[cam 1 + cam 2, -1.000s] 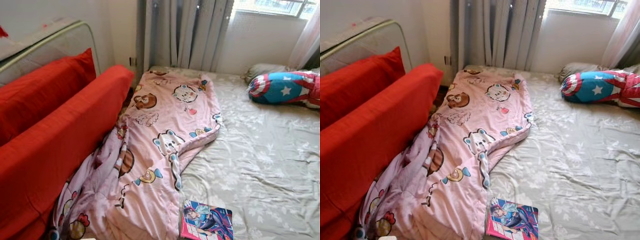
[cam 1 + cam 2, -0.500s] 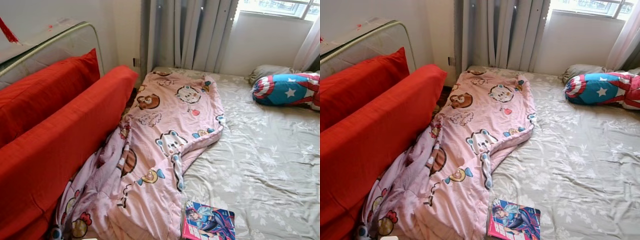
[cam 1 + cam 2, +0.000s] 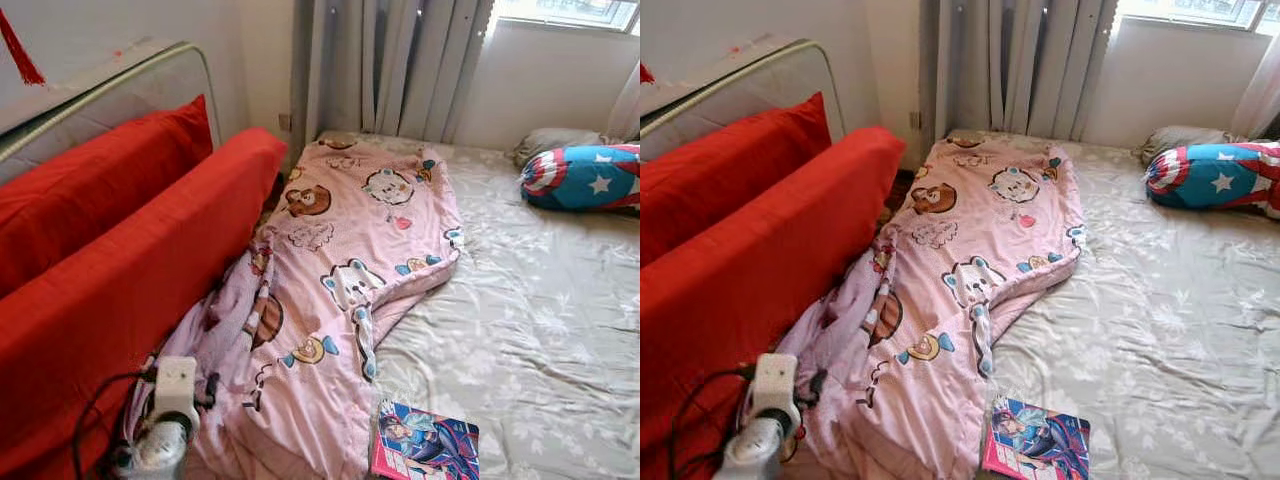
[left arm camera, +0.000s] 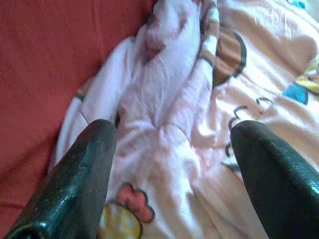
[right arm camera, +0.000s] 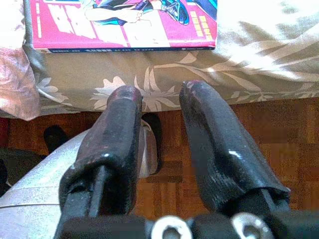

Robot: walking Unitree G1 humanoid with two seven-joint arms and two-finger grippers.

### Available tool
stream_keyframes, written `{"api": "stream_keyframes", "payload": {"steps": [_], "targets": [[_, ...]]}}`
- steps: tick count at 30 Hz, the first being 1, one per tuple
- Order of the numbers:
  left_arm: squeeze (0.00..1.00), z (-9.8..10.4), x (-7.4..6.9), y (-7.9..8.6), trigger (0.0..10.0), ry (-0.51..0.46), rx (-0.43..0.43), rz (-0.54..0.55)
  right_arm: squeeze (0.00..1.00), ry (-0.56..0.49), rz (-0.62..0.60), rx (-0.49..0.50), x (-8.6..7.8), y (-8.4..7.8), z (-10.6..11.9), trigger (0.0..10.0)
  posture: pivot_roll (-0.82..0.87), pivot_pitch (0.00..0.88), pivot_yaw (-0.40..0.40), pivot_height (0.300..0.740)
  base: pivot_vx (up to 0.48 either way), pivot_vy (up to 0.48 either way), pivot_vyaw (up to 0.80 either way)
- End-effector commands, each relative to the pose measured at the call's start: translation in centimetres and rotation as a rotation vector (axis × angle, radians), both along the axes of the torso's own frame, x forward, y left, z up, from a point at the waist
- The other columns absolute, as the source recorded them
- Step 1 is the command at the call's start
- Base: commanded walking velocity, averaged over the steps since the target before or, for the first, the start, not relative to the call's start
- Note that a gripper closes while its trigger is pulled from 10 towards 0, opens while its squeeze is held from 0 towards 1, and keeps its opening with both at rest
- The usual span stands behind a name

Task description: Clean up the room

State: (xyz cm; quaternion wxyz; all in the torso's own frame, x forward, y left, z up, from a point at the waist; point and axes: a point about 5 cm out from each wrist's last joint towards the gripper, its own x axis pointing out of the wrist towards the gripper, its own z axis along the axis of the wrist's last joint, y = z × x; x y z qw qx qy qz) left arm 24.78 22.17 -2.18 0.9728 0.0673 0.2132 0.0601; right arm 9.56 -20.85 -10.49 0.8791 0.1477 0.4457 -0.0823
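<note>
Pink cartoon-print blanket [image 3: 340,290] lies rumpled lengthwise along the left side of the bed [image 3: 540,330], far end near the curtains [image 3: 400,65], near end bunched and spilling down beside the red sofa back [image 3: 130,290] on the left. Bed has a grey floral sheet, wrinkled. Red cushion [image 3: 90,190] leans behind the sofa back, against a metal-framed panel [image 3: 110,85]. Star-and-stripe shield pillow [image 3: 585,178] sits at the far right of the bed, with a grey pillow [image 3: 555,142] just behind it. Comic book [image 3: 425,443], pink and blue cover, lies flat on the sheet at the near edge, just right of the blanket's near end. Left arm [image 3: 165,425] rises at near left, over the bunched blanket end; left gripper [image 4: 169,149] hangs above the pink folds next to the red fabric, fingers [image 4: 82,174] spread wide, holding nothing. Right gripper [image 5: 159,124] points at the bed's near edge under the comic book, over wooden floor [image 5: 294,149]; fingers a narrow gap apart, empty.
</note>
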Motion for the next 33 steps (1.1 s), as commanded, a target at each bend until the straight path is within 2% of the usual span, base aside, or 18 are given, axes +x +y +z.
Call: {"api": "stream_keyframes", "payload": {"steps": [1,6,7,8,9,10,11,12,16,20,23,26,28,30,33], "targets": [[0.0,0.4,0.1,0.4,10.0,-0.031,0.007,0.004,0.0,-0.01,-0.032,0.002,-0.1,-0.2,0.0,10.0,0.07,0.0,-0.058,0.74,0.0,0.0,0.0],[0.0,0.6,-0.5,0.4,10.0,-0.091,-0.01,-0.009,0.0,-0.079,-0.073,-0.014,0.2,-0.5,0.4,10.0,0.07,0.0,-0.064,0.74,0.0,0.0,0.0],[0.0,0.6,-1.1,0.5,10.0,-0.111,-0.012,-0.008,0.0,-0.217,-0.062,-0.045,4.7,-0.8,2.0,10.0,0.07,0.0,-0.08,0.74,0.0,0.0,0.0],[0.0,0.6,-1.7,0.7,10.0,-0.134,-0.016,0.003,0.0,-0.345,-0.047,-0.075,8.4,-1.1,3.9,10.0,0.07,0.0,-0.089,0.74,0.0,0.0,0.0],[0.0,0.6,-1.7,0.7,10.0,-0.134,-0.016,0.003,0.0,-0.345,-0.047,-0.075,8.4,-1.1,3.9,10.0,0.07,0.0,-0.089,0.74,0.0,0.0,0.0],[0.0,0.7,-2.1,0.8,10.0,-0.148,-0.019,0.011,0.0,-0.429,-0.036,-0.093,10.8,-1.3,5.3,10.0,0.07,0.0,-0.092,0.74,0.0,0.0,0.0],[0.0,0.7,-2.1,0.8,10.0,-0.148,-0.019,0.011,0.0,-0.429,-0.036,-0.093,10.8,-1.3,5.3,10.0,0.07,0.0,-0.092,0.74,0.0,0.0,0.0],[0.0,0.8,-2.3,0.9,10.0,-0.162,-0.018,0.016,0.0,-0.487,-0.022,-0.111,12.2,-1.4,6.4,10.0,0.07,0.0,-0.1,0.74,0.0,0.0,0.0],[0.0,1.0,-2.2,1.0,10.0,-0.178,-0.016,0.016,0.0,-0.521,-0.013,-0.125,12.6,-1.5,6.8,10.0,0.09,0.0,-0.108,0.74,0.0,0.0,0.0],[0.0,1.8,-2.1,0.4,10.0,-0.226,-0.048,-0.012,0.0,-0.638,-0.001,-0.147,13.0,-1.2,8.0,10.0,0.08,0.0,-0.113,0.74,0.0,0.0,0.0],[0.0,2.0,-2.2,0.1,10.0,-0.218,-0.05,-0.024,0.0,-0.642,-0.009,-0.15,12.6,-1.1,7.9,10.0,0.08,0.0,-0.118,0.74,0.0,0.0,0.0],[0.0,2.0,-1.9,-0.2,10.0,-0.194,-0.107,-0.019,0.0,-0.641,-0.011,-0.156,11.9,-1.0,7.7,10.0,0.09,0.0,-0.121,0.74,0.0,0.0,0.0],[0.0,2.5,-1.7,-0.4,10.0,-0.206,-0.098,-0.05,0.0,-0.647,-0.002,-0.158,11.7,-0.8,7.7,10.0,0.09,0.0,-0.118,0.74,0.0,0.0,0.0],[0.0,3.5,-1.5,-0.8,10.0,-0.266,-0.061,-0.107,0.0,-0.658,0.032,-0.14,11.6,-0.1,7.6,10.0,0.09,0.0,-0.108,0.74,0.0,0.0,0.0],[0.0,4.5,-1.5,-1.5,10.0,-0.31,-0.08,-0.131,0.0,-0.676,0.074,-0.133,11.6,0.7,7.7,10.0,0.09,0.0,-0.106,0.74,0.0,0.0,0.0]]}}
